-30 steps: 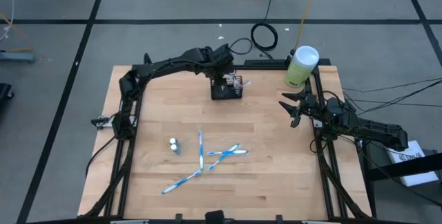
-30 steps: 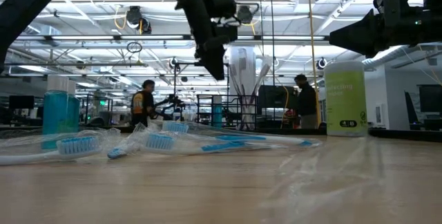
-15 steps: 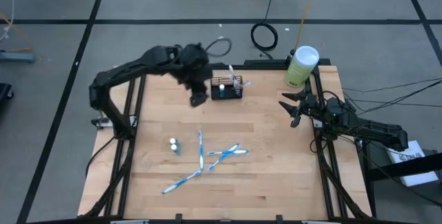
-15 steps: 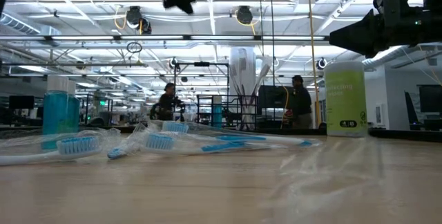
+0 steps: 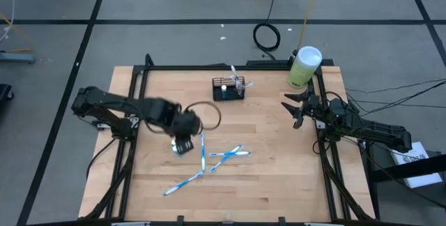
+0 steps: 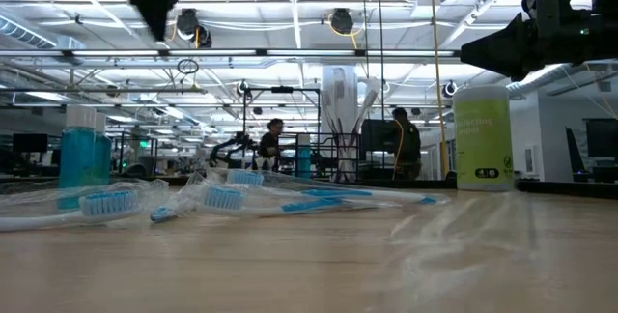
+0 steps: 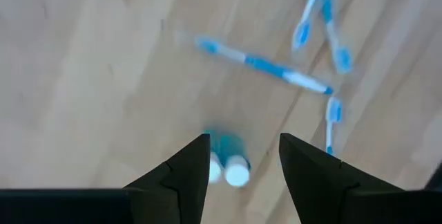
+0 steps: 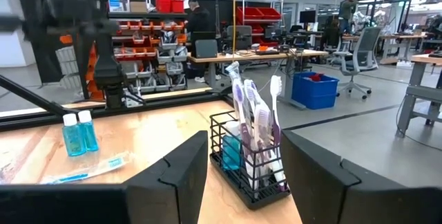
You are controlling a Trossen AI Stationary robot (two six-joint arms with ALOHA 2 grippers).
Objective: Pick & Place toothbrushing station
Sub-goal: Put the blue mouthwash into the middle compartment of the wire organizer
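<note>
Bare table [image 5: 279, 156] right of scattered toothbrushes [image 5: 203, 153].

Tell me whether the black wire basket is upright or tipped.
Upright. The wire basket stands on its base on the table, with toothbrushes sticking up out of it.

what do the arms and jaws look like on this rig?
Both arms are dark, near black, built of jointed segments. The left arm carries a thin cable loop by its wrist. Right gripper and left gripper each end in two black, wedge-shaped jaws tapering to blunt points. No markings visible.
</note>
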